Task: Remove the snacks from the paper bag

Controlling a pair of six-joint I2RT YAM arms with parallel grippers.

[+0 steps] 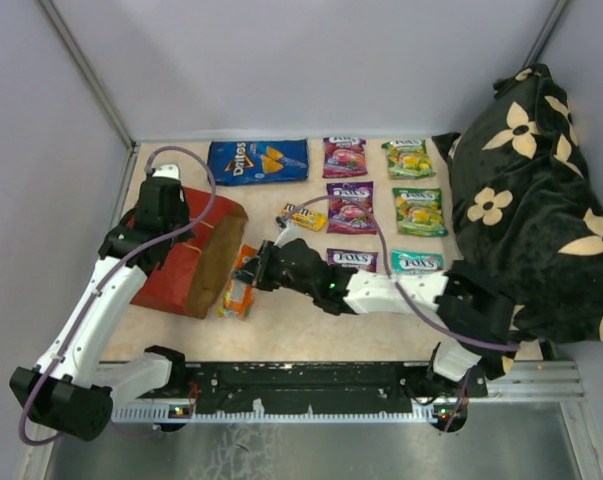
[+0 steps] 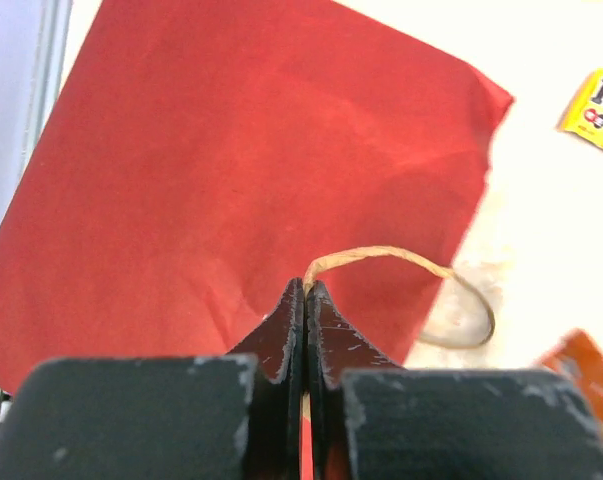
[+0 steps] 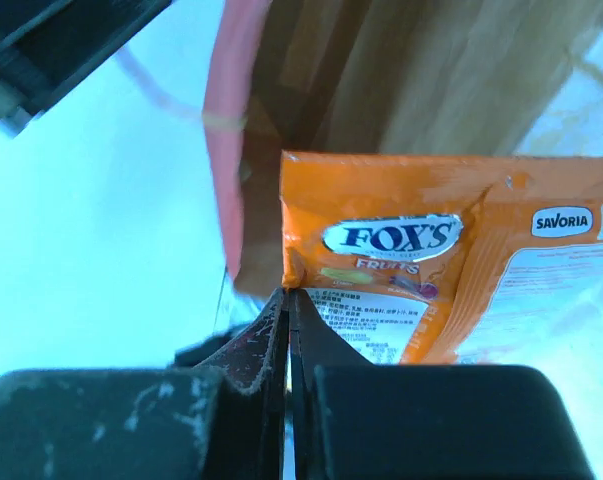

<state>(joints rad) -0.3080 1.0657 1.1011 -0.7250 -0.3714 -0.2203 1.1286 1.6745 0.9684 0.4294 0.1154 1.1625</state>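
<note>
Top external: right arm (image 1: 381, 292) stretched left, jaws pinching orange packet (image 1: 236, 298) corner.

Paper bag (image 1: 176, 270) lies at nine o'clock on the table (image 1: 311, 335), its mouth turned toward three. Just beside that mouth, at the bag's four o'clock, sits one gripped Fox's packet (image 1: 236, 295). The Doritos bag (image 1: 258, 160) is at the paper bag's one o'clock, along the back edge. The M&M's packet (image 1: 303, 215) is mid-table, and at its three o'clock six Fox's packets (image 1: 350, 207) line up, two columns of three. The cloth (image 1: 531, 210) heaps at the far three o'clock side.
</note>
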